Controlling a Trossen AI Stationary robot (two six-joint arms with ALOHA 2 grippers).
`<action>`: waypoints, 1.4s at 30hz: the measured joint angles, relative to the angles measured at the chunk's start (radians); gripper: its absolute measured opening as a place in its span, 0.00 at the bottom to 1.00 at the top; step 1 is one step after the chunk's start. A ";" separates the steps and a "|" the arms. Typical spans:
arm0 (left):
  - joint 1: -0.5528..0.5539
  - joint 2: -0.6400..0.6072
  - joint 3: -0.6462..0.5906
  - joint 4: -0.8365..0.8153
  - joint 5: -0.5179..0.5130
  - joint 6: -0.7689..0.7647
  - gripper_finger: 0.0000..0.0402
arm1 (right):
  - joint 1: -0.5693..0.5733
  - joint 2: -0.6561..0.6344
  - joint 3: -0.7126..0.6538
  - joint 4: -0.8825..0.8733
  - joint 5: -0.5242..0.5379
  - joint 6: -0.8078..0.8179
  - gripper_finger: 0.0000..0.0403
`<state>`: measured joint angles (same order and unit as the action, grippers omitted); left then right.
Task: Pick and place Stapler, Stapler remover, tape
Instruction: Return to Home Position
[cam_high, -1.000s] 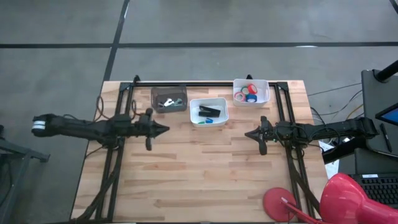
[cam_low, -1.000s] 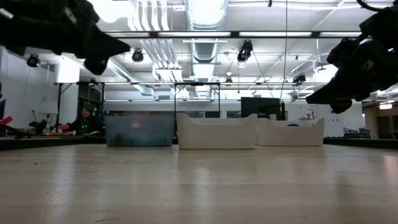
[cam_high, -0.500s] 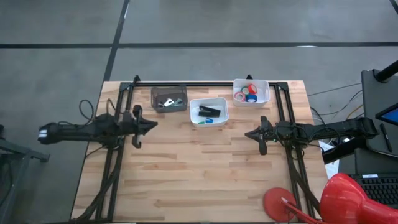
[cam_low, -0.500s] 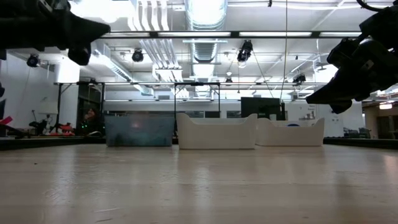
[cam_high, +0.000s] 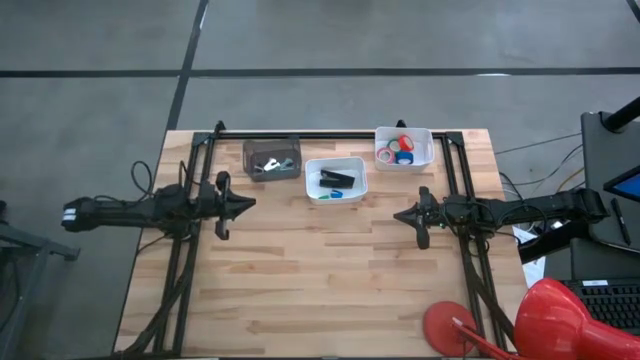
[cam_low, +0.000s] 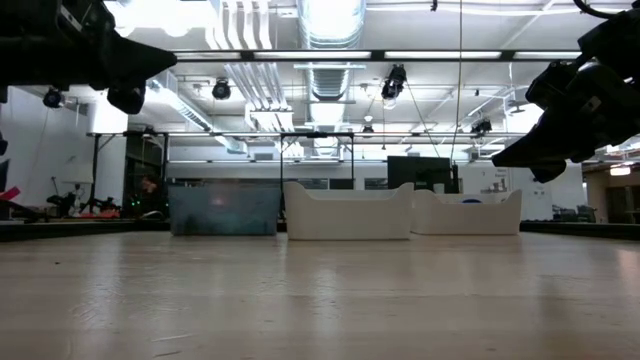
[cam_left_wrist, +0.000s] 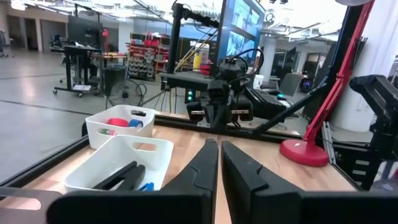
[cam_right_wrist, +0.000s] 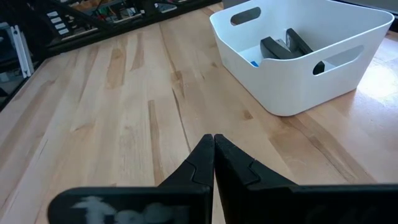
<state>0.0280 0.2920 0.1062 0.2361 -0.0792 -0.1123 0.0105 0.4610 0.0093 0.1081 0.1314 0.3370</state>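
Note:
The black stapler (cam_high: 338, 178) lies inside the middle white bin (cam_high: 336, 193), also seen in the right wrist view as the stapler (cam_right_wrist: 286, 47). Rolls of coloured tape (cam_high: 397, 151), red and blue among them, lie in the far right white bin (cam_high: 404, 134). Metal staple removers (cam_high: 270, 163) lie in the dark bin (cam_high: 272, 146). My left gripper (cam_high: 250, 203) hovers above the table's left part, shut and empty. My right gripper (cam_high: 397, 214) hovers right of centre, shut and empty; both point toward the table's middle.
A black frame (cam_high: 330, 135) runs along the table's far edge and down both sides. A red desk lamp (cam_high: 520, 320) stands at the near right corner. Bare wood (cam_high: 320, 270) fills the middle and near part of the table.
My left arm has drawn back toward the table's left edge, then eased slightly right again; its gripper stays shut. The right arm has kept still.

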 joint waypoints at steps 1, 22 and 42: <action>0.000 0.000 0.000 -0.001 0.000 0.000 0.06 | 0.000 0.000 0.000 0.000 0.000 0.000 0.02; 0.000 0.000 0.002 0.002 0.001 0.000 0.06 | 0.000 0.000 0.000 0.000 0.000 0.000 0.02; 0.000 0.000 0.002 0.002 0.001 0.001 0.06 | 0.000 0.000 0.000 0.000 0.000 0.000 0.02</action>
<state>0.0280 0.2920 0.1078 0.2382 -0.0780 -0.1118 0.0105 0.4607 0.0093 0.1081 0.1314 0.3370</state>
